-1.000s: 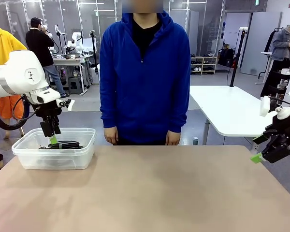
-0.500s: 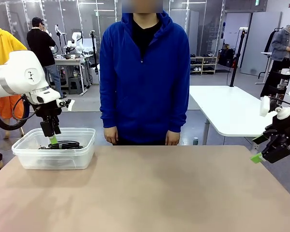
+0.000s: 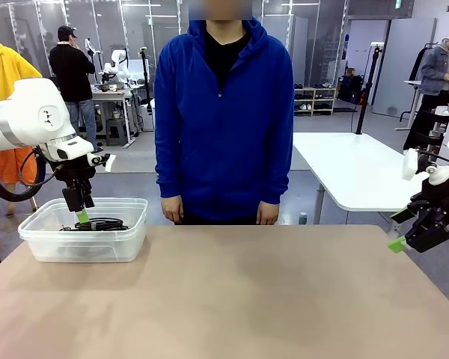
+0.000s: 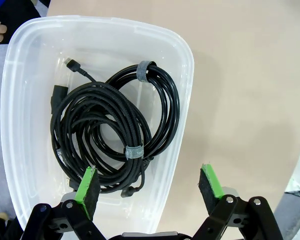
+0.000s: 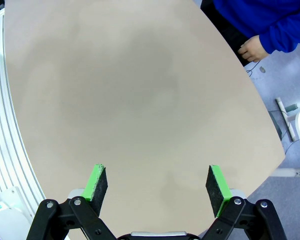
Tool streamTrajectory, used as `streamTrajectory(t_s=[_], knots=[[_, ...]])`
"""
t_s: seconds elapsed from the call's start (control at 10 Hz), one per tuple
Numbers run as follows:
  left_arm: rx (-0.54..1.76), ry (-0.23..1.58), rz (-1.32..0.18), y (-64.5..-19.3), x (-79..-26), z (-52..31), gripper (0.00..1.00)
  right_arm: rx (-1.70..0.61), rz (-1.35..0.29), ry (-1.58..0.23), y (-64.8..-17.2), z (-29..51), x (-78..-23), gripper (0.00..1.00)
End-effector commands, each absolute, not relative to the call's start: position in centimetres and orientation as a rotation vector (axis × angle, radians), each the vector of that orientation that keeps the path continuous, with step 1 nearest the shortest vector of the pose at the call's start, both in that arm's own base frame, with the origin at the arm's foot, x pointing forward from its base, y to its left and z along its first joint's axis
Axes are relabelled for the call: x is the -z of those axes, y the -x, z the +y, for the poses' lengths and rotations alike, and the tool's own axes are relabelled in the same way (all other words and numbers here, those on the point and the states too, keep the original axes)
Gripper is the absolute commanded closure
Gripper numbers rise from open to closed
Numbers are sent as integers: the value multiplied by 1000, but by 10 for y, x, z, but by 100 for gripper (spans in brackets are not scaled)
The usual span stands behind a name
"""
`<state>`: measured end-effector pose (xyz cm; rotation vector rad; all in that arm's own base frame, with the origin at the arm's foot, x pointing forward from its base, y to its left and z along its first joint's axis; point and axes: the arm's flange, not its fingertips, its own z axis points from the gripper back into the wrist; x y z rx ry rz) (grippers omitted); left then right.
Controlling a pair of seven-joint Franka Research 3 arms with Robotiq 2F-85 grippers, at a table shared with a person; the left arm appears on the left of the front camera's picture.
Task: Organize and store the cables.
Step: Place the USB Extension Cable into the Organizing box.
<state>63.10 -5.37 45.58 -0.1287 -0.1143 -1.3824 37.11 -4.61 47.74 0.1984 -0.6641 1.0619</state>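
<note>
Nothing on the table has been shifted since the earlier front pictures; both arms are held in the same poses, and only some bystanders have been seen to move a little. From the front, the left gripper [image 3: 81, 213] is seen poised over the near-left part of a clear rectangular plastic tub [image 3: 84, 243], which is set at the left edge of the rectangular tan table [image 3: 232, 292]; the coiled black cables [image 3: 97, 224] are seen lying inside the tub. The right gripper [image 3: 401, 241] is held beyond the table's right edge, nothing between its green pads. A person in a blue hooded jacket [image 3: 223, 120] is stood at the far side, hands hanging at the sides. In the left wrist view, the left gripper [image 4: 149, 187] is shown with its jaws spread wide and empty, one pad above the tub [image 4: 186, 75], the other above bare tabletop; the cables [image 4: 112, 127] are bundled with grey straps and laid on the tub's floor. In the right wrist view, the right gripper [image 5: 155, 186] is shown spread apart and empty above the bare table [image 5: 135, 100].
</note>
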Motion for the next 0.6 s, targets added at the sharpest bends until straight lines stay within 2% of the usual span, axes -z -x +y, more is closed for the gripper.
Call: streamTrajectory(t_s=[0.0, 0.5], knots=[[1381, 125, -120, -632, -457, -53, 0, -1045, -661, -208, -372, -44, -477, 0], [1381, 125, -120, -632, -457, -53, 0, -1045, -661, -208, -372, -44, -477, 0]])
